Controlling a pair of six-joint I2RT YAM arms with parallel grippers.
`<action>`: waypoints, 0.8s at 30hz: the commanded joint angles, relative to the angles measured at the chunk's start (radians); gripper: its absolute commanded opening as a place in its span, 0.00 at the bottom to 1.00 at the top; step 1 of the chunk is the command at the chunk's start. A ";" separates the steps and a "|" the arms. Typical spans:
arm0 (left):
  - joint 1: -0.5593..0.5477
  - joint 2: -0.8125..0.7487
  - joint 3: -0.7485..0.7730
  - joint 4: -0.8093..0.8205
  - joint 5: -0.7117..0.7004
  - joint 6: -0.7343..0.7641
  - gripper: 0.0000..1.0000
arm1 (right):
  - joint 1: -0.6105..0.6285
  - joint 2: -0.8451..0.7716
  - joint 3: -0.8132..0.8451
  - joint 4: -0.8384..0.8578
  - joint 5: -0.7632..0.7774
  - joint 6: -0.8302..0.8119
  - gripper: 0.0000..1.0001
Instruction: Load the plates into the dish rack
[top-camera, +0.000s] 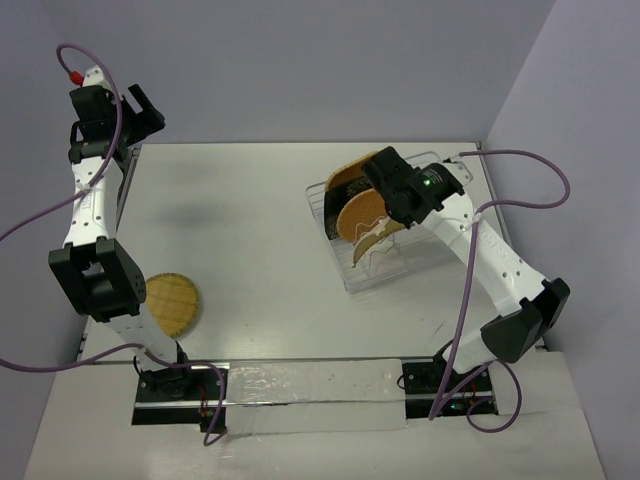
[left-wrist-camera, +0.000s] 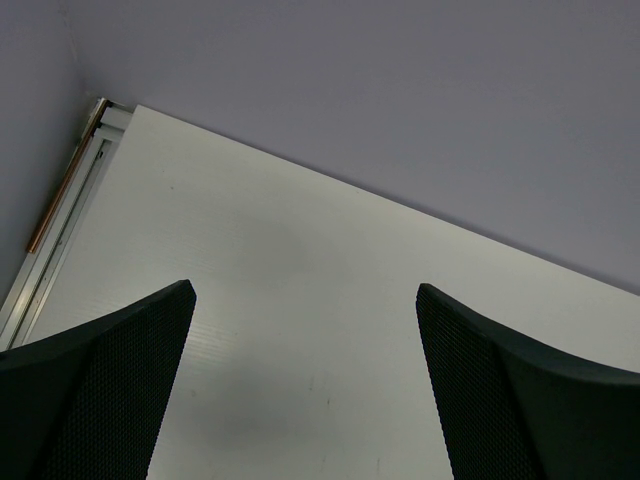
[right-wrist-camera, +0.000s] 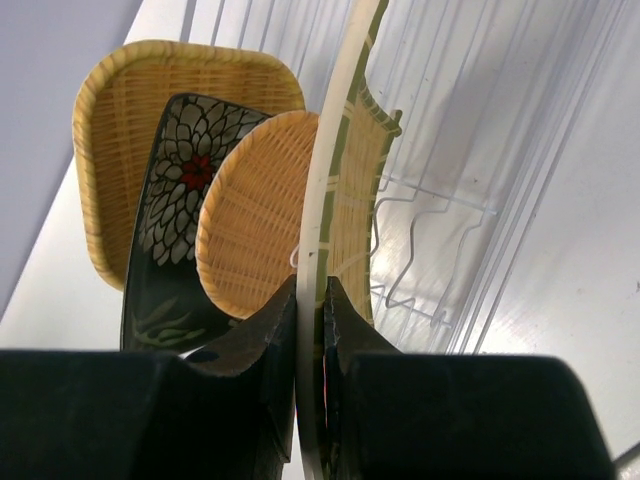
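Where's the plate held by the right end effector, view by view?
Top external: plate right of centre, at the dish rack.
Left wrist: not in it.
Right wrist: plate edge-on at centre, pinched in the right end effector.
Shared landmark: the round woven plate next to it.

Tan woven plates (right-wrist-camera: 255, 225), white-leafed dark plate (right-wrist-camera: 172, 225), green-banded white-rimmed plate (right-wrist-camera: 352, 170)

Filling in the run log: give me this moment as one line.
right gripper: shut on woven plate, at dish rack | left gripper: open, empty | round plate: on table, not racked
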 joint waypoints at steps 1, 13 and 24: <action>0.009 0.003 0.044 0.047 -0.021 0.008 0.99 | 0.009 0.023 0.130 -0.043 0.047 0.008 0.00; 0.012 0.033 0.093 0.053 0.011 0.017 0.99 | 0.072 -0.020 0.109 -0.132 0.060 0.191 0.00; 0.016 0.091 0.171 0.022 0.034 0.024 0.99 | 0.071 -0.073 0.026 -0.133 0.117 0.236 0.00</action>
